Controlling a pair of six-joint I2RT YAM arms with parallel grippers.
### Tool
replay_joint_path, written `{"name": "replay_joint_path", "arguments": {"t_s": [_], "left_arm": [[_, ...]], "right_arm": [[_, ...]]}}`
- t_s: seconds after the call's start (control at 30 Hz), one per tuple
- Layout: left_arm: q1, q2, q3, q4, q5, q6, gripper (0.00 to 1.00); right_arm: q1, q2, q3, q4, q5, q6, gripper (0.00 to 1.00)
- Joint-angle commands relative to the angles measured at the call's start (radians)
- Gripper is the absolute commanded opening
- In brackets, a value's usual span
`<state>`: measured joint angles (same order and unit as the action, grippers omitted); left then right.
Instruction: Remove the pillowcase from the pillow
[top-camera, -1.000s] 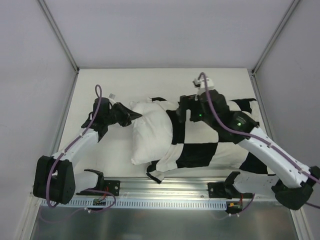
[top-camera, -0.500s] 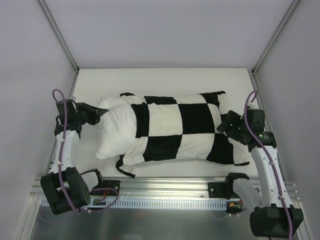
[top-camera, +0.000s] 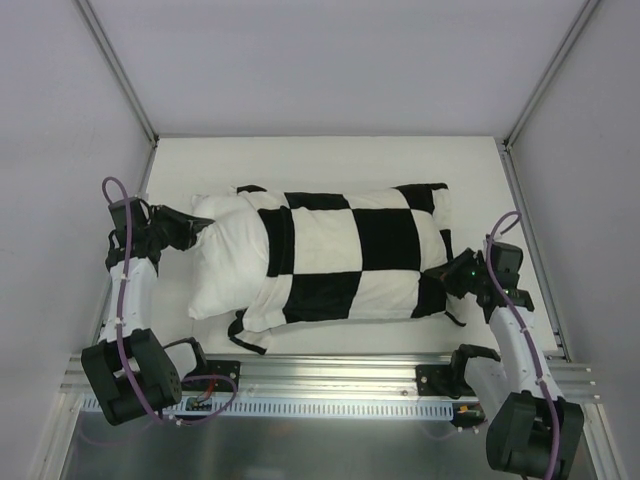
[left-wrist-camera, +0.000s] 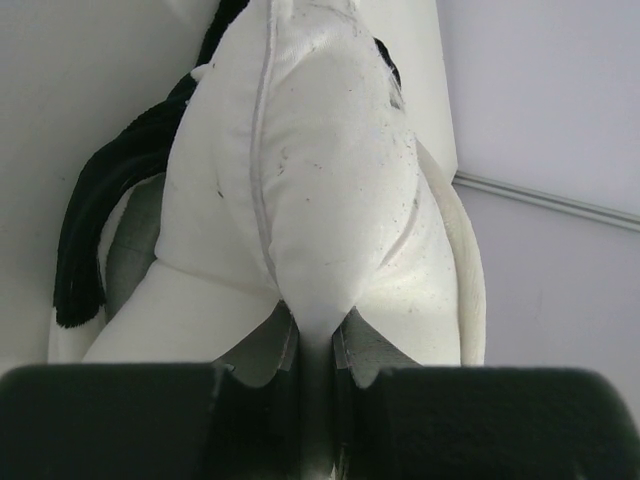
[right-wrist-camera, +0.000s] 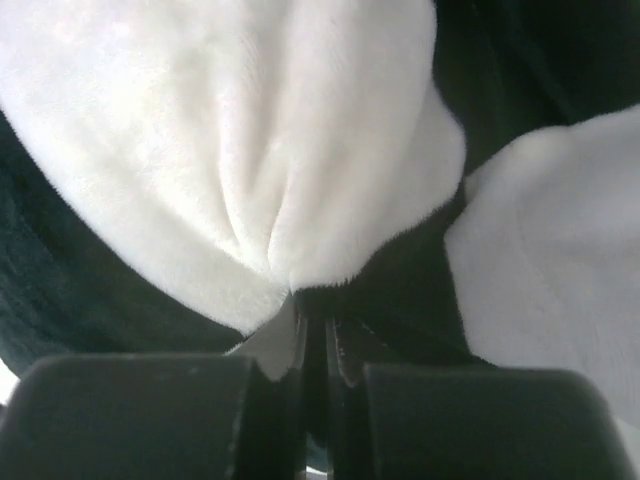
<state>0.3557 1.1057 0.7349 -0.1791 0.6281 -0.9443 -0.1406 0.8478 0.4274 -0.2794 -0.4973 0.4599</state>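
Note:
The plain white pillow (top-camera: 225, 260) lies across the table with its left end bare. The black and cream checkered pillowcase (top-camera: 350, 255) covers the remainder, up to the right end. At the pillow's left corner my left gripper (top-camera: 197, 226) is shut on a pinch of white pillow fabric (left-wrist-camera: 318, 300). My right gripper (top-camera: 450, 278) is shut on the pillowcase's near right corner; in the right wrist view black plush (right-wrist-camera: 400, 300) runs between the fingers, below a white square (right-wrist-camera: 230, 150).
The white table (top-camera: 330, 160) is walled in by grey panels, with frame posts at the back corners. A metal rail (top-camera: 330, 375) runs along the near edge. A loose black-edged flap of the pillowcase (top-camera: 245, 335) hangs toward that rail.
The right gripper dropped toward the near right corner of the pillowcase and closed on it. That end of the cover now looks shorter and bunched. The left arm has held its grip.

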Motion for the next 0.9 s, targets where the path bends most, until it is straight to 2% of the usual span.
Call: {"name": "replay_joint_path", "arguments": {"t_s": [0.0,0.1,0.17,0.33,0.87], "left_arm": [[0.023,-0.001,0.069,0.015,0.016,0.019,0.0],[0.069,0.002,0.083,-0.005,0.033,0.03,0.0],[0.097,0.002,0.095,-0.023,0.042,0.042,0.0],[0.172,-0.003,0.123,-0.042,0.067,0.052,0.0],[0.284,-0.029,0.21,-0.076,0.116,0.049,0.0]], "right_arm": [[-0.002,-0.039,0.068,-0.055,0.124,-0.019,0.01],[-0.03,-0.067,0.131,-0.217,0.299,-0.093,0.01],[-0.054,-0.085,0.151,-0.237,0.336,-0.119,0.01],[-0.135,-0.087,0.192,-0.261,0.344,-0.142,0.01],[-0.186,-0.069,0.379,-0.299,0.437,-0.178,0.01]]}}
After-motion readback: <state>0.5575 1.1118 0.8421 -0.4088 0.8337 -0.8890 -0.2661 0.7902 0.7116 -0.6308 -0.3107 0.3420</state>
